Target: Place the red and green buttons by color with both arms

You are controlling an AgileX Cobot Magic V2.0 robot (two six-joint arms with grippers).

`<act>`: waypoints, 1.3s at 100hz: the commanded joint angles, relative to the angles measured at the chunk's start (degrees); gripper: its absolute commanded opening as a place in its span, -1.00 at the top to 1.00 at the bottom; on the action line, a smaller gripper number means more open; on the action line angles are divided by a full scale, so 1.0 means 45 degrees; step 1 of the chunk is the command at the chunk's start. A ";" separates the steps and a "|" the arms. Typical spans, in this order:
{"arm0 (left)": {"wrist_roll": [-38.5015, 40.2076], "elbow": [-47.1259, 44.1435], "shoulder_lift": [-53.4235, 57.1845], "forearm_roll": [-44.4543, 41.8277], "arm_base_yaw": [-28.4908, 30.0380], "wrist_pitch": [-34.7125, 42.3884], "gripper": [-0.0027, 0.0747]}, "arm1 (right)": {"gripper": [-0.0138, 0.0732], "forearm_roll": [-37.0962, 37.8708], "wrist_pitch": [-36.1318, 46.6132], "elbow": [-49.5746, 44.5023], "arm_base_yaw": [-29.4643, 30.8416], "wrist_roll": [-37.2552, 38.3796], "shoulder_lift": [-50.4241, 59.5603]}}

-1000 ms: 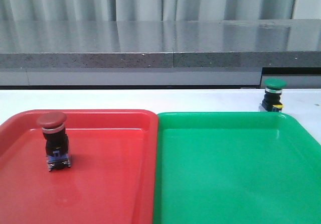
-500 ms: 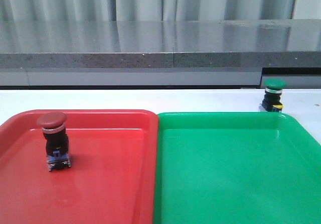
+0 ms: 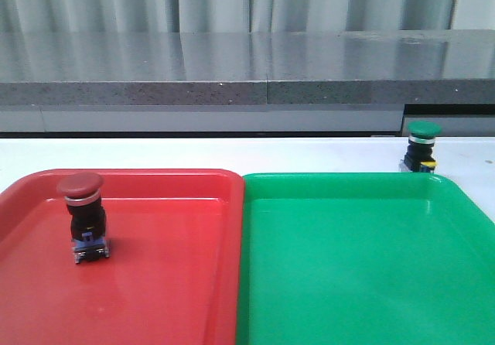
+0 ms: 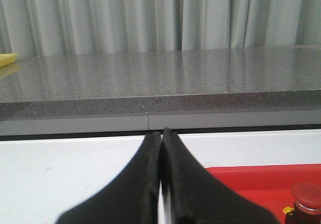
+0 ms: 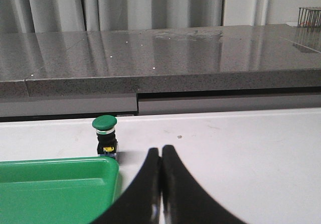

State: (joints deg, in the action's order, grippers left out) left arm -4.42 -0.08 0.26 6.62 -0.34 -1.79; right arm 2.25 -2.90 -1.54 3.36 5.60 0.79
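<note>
Grey counter (image 3: 247,70) ran behind the white table (image 3: 232,153). Red tray (image 3: 170,283) held the red button (image 3: 83,215) upright; green tray (image 3: 363,268) held nothing, green button (image 3: 421,145) stood on the table just beyond it. Left gripper (image 4: 161,138) and right gripper (image 5: 160,153) were pressed together, holding nothing

Even, bright light; soft glare streaks the grey ledge (image 3: 247,66) behind the counter (image 3: 232,153), and shadows there are faint.
</note>
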 commanded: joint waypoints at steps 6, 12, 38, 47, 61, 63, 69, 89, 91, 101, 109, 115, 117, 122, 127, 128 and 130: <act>0.0003 -0.0156 0.0402 0.0116 -0.0011 0.0987 0.98 | 0.81 0.0023 0.0998 0.0257 -0.0028 -0.0103 0.0227; 0.0003 -0.0156 0.0402 0.0116 -0.0011 0.0987 0.98 | 0.81 0.0023 0.0968 0.0337 -0.0028 -0.0103 0.0227; 0.0003 -0.0156 0.0402 0.0116 -0.0011 0.0987 0.98 | 0.81 0.0352 0.0406 0.1690 -0.0028 -0.0103 -0.0067; 0.0003 -0.0156 0.0402 0.0116 -0.0011 0.0987 0.98 | 0.81 0.0561 0.0093 0.2315 -0.0028 -0.0103 -0.0568; 0.0003 -0.0156 0.0402 0.0116 -0.0011 0.0987 0.98 | 0.81 0.0778 -0.0346 0.3424 -0.0028 -0.0103 -0.1785; 0.0003 -0.0156 0.0402 0.0116 -0.0011 0.0987 0.98 | 0.81 0.0807 -0.0384 0.3595 -0.0028 -0.0103 -0.1925; 0.0003 -0.0156 0.0402 0.0116 -0.0011 0.0987 0.98 | 0.81 0.0862 -0.0512 0.4124 -0.0028 -0.0103 -0.2584; 0.0003 -0.0156 0.0402 0.0116 -0.0011 0.0987 0.98 | 0.81 0.0847 -0.0611 0.5790 -0.0028 -0.0090 -0.4976; 0.0003 -0.0156 0.0402 0.0116 -0.0011 0.0987 0.98 | 0.81 0.0847 -0.0637 0.5985 -0.0028 -0.0090 -0.5158; 0.0003 -0.0156 0.0402 0.0116 -0.0011 0.0987 0.98 | 0.81 0.0847 -0.0881 0.7002 -0.0028 -0.0080 -0.6622; 0.0003 -0.0156 0.0402 0.0116 -0.0011 0.0987 0.98 | 0.81 0.0847 -0.1124 0.7748 -0.0028 -0.0080 -0.7770; 0.0003 -0.0156 0.0402 0.0116 -0.0011 0.0987 0.98 | 0.81 0.0847 -0.1288 0.8371 -0.0028 -0.0076 -0.8737; 0.0003 -0.0156 0.0402 0.0116 -0.0011 0.0987 0.98 | 0.81 0.0847 -0.1346 0.8505 -0.0028 -0.0076 -0.8948; 0.0003 -0.0156 0.0402 0.0116 -0.0011 0.0987 0.98 | 0.81 0.0696 -0.1556 0.9055 -0.0028 -0.0076 -0.9734; 0.0003 -0.0156 0.0402 0.0116 -0.0011 0.0987 0.98 | 0.81 0.0618 -0.1903 0.9558 -0.0028 -0.0076 -1.0343; 0.0003 -0.0156 0.0402 0.0116 -0.0011 0.0987 0.98 | 0.81 0.0619 -0.2036 0.9633 -0.0028 -0.0076 -1.0438; 0.0003 -0.0156 0.0402 0.0116 -0.0011 0.0987 0.98 | 0.81 0.0607 -0.2238 0.9848 -0.0043 -0.0076 -1.0727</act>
State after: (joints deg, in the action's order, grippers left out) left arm -4.42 -0.08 0.26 6.71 -0.34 -1.79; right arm 5.14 -14.02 37.52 3.36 5.60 -42.89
